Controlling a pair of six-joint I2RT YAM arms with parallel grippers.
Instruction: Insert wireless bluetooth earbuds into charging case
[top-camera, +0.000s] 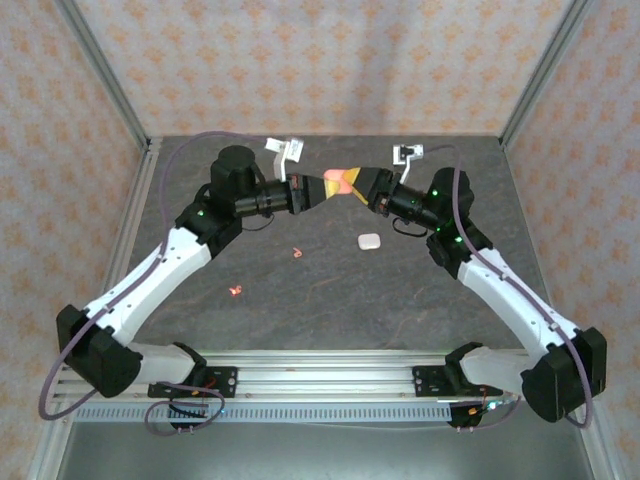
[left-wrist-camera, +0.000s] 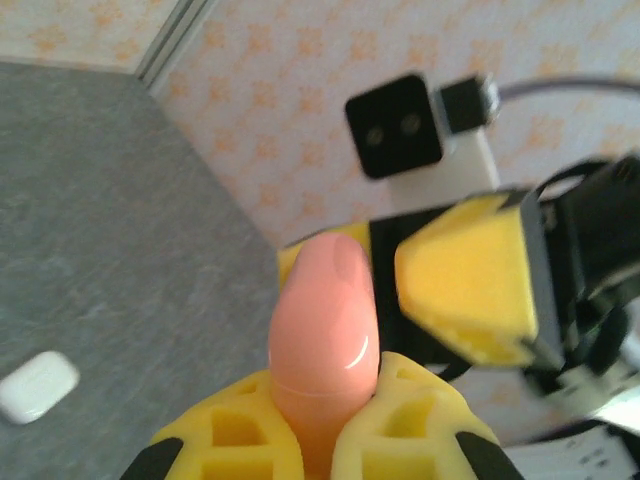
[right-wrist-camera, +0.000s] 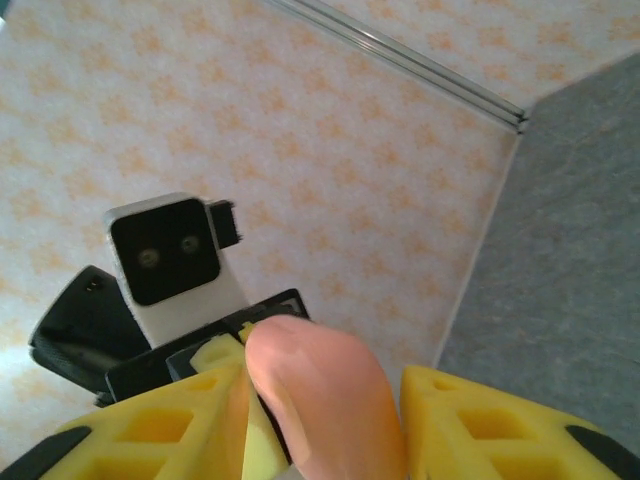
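Coral-pink earbuds, 2 in number, are seen loose on the grey table below centre, so nothing is judged inserted yet, while the pink case, raised at upper centre, is pinched by the left gripper and loosely flanked by the spread right gripper.

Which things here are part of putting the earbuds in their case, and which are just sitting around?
Job: pink case, coral earbud, second coral earbud.
Just around: white case, patterned wall, metal rail.
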